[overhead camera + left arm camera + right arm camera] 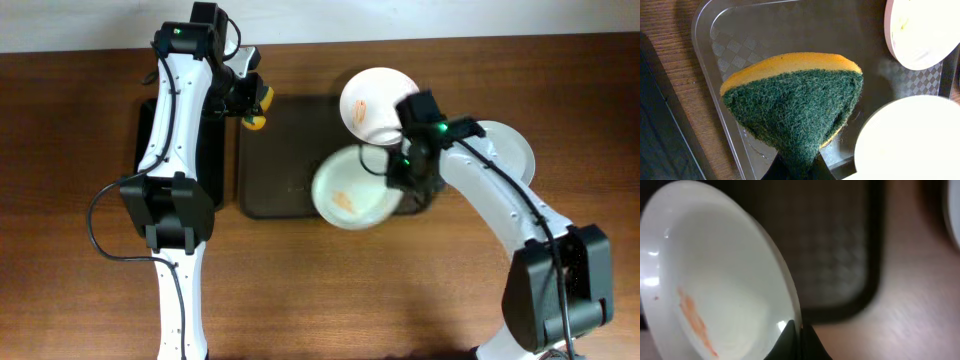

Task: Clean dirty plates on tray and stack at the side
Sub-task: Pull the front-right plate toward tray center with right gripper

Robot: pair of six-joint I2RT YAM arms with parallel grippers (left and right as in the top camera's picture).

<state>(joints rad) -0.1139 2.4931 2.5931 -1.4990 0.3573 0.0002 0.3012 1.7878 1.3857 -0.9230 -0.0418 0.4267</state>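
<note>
Robotics lab bench: white left arm and right arm standing at wood-grain table, black cable trailing

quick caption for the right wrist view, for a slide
Right tool pinching the rim of an orange-smeared white plate, brown tray behind.

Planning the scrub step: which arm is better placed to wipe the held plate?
Left: the left gripper holds the sponge over the tray; the right gripper pinches the plate by its rim.

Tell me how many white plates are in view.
3. The far plate rests at the tray's far right corner. The held plate is in the right gripper over the tray's near edge. The third plate sits right of the tray, partly under the right arm.
</note>
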